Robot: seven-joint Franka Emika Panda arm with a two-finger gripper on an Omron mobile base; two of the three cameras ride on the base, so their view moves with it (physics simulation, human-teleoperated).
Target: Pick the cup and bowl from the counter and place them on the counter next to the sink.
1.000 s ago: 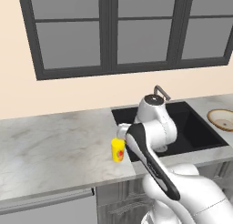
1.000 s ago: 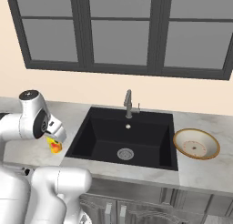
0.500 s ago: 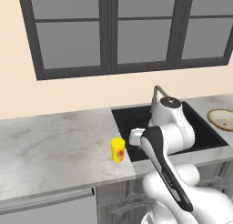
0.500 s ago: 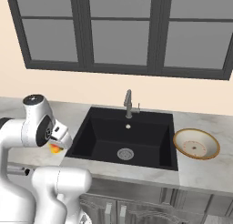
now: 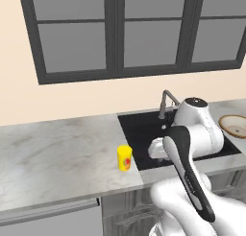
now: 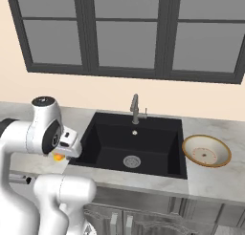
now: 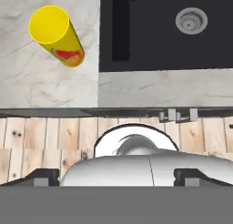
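Now cup (image 7: pixel 56 35) upright, apart from open hand (image 7: pixel 116 175).

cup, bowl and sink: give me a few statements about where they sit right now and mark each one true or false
1. The cup stands upright on the counter left of the sink. True.
2. The bowl lies inside the sink basin. False: it rests on the counter to the right of the sink.
3. The gripper is shut on the cup. False: its jaws are open and hold nothing, and the cup stands apart from it.
4. The faucet stands at the back edge of the sink. True.
5. The cup is tipped on its side. False: it stands upright, mouth up.
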